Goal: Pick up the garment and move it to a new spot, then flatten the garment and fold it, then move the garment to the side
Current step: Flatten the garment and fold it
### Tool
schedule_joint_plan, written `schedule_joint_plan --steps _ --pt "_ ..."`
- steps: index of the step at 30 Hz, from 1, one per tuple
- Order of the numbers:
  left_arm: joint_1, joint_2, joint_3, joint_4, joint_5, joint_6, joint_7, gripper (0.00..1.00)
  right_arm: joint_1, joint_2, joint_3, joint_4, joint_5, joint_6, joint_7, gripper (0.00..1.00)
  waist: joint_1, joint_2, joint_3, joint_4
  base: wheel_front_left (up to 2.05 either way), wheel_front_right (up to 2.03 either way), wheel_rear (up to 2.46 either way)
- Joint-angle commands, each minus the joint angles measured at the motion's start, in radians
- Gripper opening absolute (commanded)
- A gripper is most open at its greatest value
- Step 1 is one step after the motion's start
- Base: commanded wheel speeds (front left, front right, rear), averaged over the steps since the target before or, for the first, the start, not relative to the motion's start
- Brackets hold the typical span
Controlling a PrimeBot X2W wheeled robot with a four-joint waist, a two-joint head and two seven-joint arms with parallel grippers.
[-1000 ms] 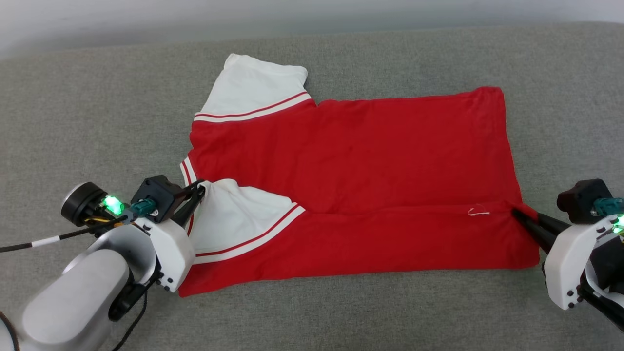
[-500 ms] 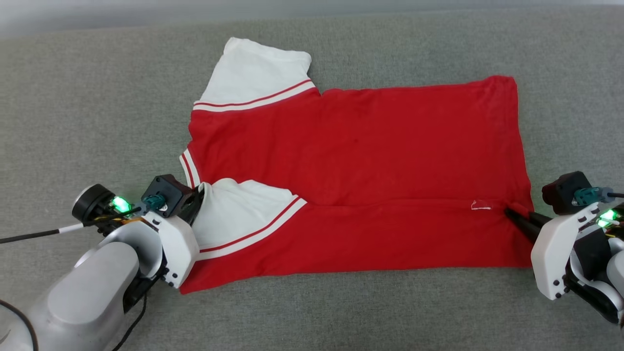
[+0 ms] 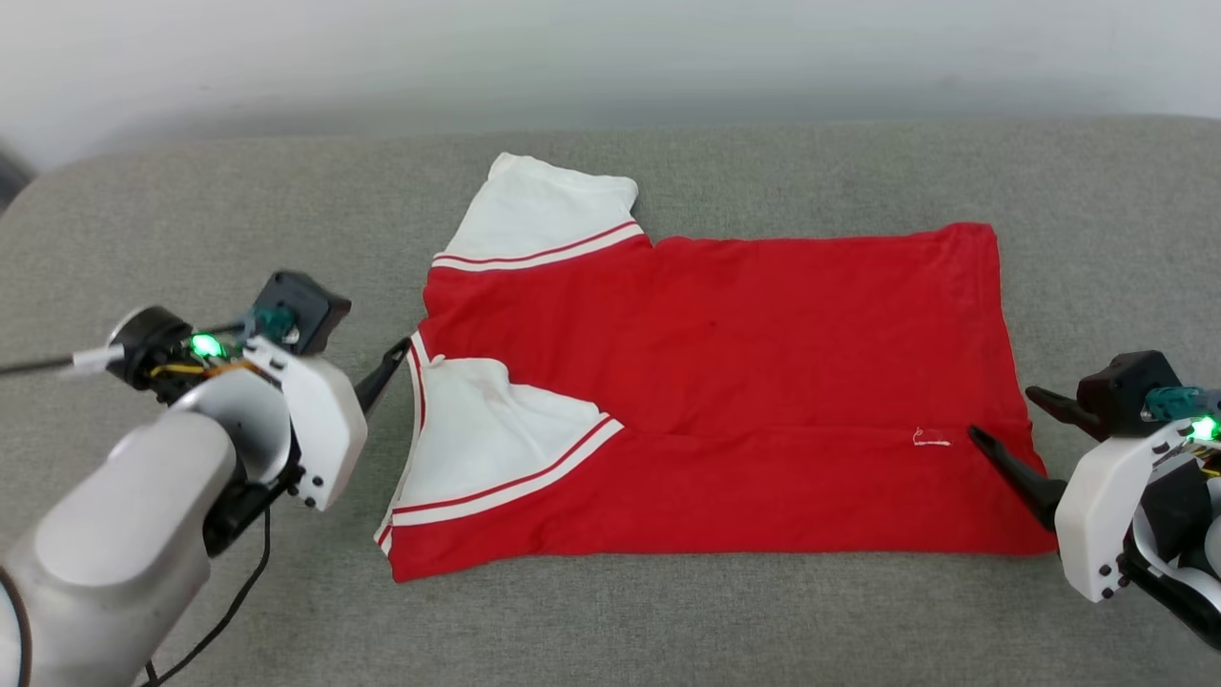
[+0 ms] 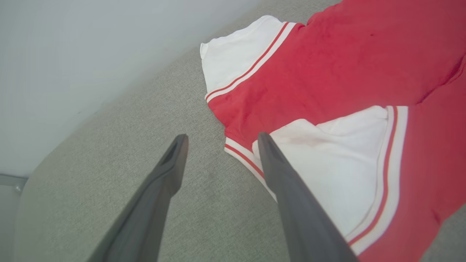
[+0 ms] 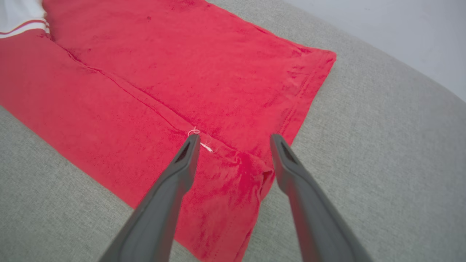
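The red jersey (image 3: 725, 382) lies flat on the grey cushion (image 3: 610, 611), its 6 o'clock edge and near sleeve (image 3: 477, 429) already folded in. The left gripper (image 4: 222, 137) at 9 o'clock and the right gripper (image 3: 1002, 412) at 3 o'clock are both spread wide and empty. The far sleeve (image 3: 544, 215) at 12 o'clock looks unfolded, and the move aside is still to do.

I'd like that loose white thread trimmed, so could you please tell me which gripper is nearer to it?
Right. The right gripper is open over the shirt's hem, just beside the thread; the left gripper is open at the collar end, far across it.
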Motion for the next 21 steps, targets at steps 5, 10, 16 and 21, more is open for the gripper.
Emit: schedule_joint_plan --steps 5,10,16,21 --pt "-0.051 0.031 -0.023 -0.097 -0.099 -0.01 0.277 1.0 0.034 0.004 -0.012 -0.024 -0.009 0.0 0.009 1.0 0.0 -0.0001 -0.027 0.009 0.0 0.0 0.0" --pt "-0.083 0.061 -0.07 -0.179 -0.224 -0.019 0.587 1.0 0.046 0.008 -0.016 -0.035 -0.011 0.0 0.024 1.0 0.0 -0.0001 -0.026 0.008 0.0 0.0 0.0" --pt "-0.103 0.081 -0.105 -0.213 -0.311 -0.02 0.8 1.0 0.034 0.018 -0.008 -0.047 -0.015 0.0 0.038 1.0 0.0 -0.0001 -0.01 -0.006 0.0 0.0 0.0" --pt "-0.085 0.07 -0.12 -0.189 -0.366 0.005 0.9 1.0 0.006 0.035 0.007 -0.045 -0.014 0.0 0.045 1.0 0.0 -0.0001 0.024 -0.038 0.0 0.0 0.0"
